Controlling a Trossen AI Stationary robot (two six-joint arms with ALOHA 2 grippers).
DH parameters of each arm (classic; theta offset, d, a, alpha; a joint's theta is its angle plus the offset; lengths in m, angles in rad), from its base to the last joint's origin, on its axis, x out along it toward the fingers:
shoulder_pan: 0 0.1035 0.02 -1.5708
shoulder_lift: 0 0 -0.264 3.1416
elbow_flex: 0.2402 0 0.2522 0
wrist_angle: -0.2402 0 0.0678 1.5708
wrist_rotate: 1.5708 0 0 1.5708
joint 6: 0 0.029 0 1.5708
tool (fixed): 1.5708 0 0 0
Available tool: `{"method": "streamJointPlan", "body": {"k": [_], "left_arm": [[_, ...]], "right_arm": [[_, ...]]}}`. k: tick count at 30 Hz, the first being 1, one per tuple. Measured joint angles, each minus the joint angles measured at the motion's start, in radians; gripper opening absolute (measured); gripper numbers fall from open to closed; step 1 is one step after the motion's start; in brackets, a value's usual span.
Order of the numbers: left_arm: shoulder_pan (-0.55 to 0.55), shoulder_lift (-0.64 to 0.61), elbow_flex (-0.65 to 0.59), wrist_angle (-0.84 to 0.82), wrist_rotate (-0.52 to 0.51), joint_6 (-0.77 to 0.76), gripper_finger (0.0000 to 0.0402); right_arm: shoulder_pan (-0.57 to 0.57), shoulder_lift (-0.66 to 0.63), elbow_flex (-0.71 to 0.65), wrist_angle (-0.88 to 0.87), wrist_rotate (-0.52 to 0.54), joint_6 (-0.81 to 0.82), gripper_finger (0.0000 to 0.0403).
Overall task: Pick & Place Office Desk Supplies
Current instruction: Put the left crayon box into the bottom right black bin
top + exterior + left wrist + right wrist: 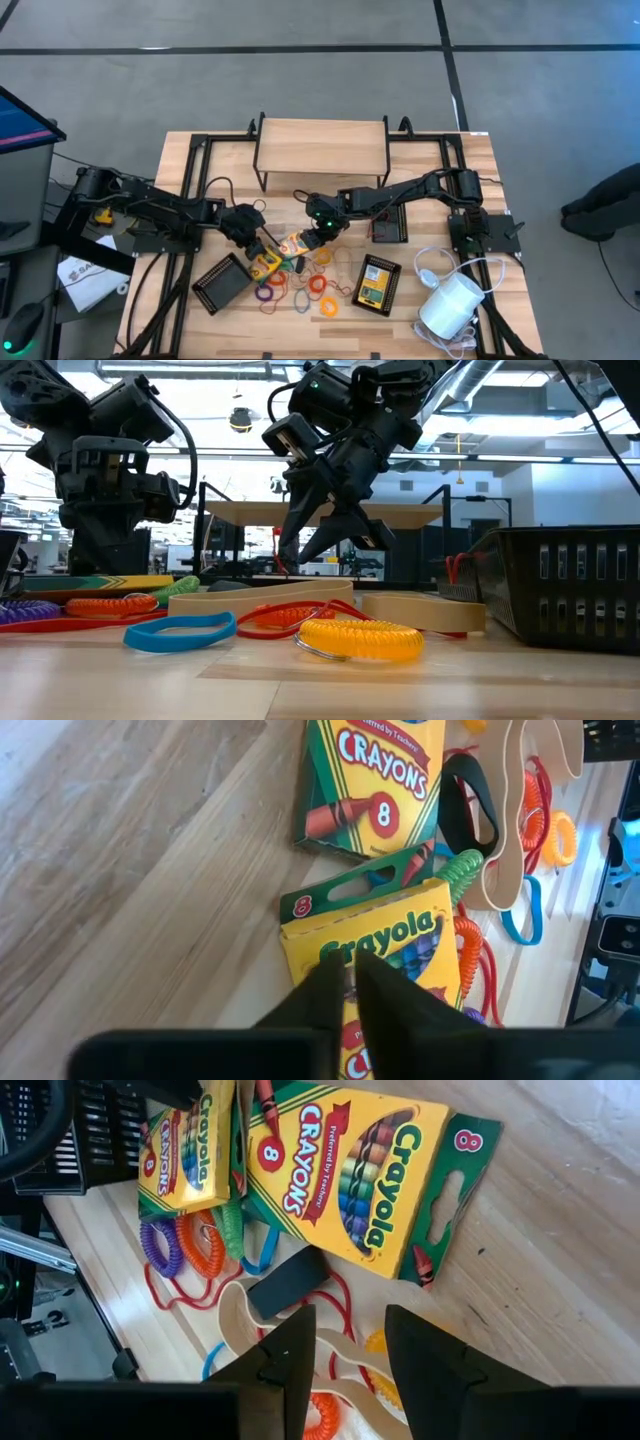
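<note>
The left pincer (262, 252) has its fingers drawn together on the edge of a yellow Crayola crayon box (385, 960), which lies flat on the desk (180, 180) left of centre, towards the front edge, at the left side of the scatter of coiled elastic loops (300, 290). From what I can see the grip is thin, only on the rim of the box, so the lift ought to be slow and straight up; a sideways pull could twist the box loose or drag the green coil (462, 872) touching its end.

The second crayon box (350, 1170) lies just beside the first, and the right pincer (318, 238) hangs above it with its fingers apart and holding nothing. It should keep clear while the left arm rises.

A black mesh tray (220, 282) sits near the front left corner, the nearest place to set the box down.
</note>
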Motion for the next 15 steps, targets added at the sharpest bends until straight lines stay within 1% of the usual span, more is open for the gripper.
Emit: {"method": "streamJointPlan", "body": {"k": [2,6,10,15], "left_arm": [[0.000,0.000,0.000,0.000,0.000,0.001,0.0005],[0.000,-0.001,0.000,0.000,-0.004,0.037,0.0018],[0.002,-0.001,0.000,-0.001,-0.032,0.052,0.0047],[0.003,-0.001,0.000,0.000,-0.074,0.080,0.0103]], "right_arm": [[0.000,0.000,0.000,0.000,0.000,0.000,0.0120],[0.000,0.000,0.000,0.000,0.000,0.000,0.0120],[0.000,0.000,0.000,0.000,0.000,0.000,0.0120],[0.000,0.000,0.000,0.000,-0.013,0.000,0.0120]]}}
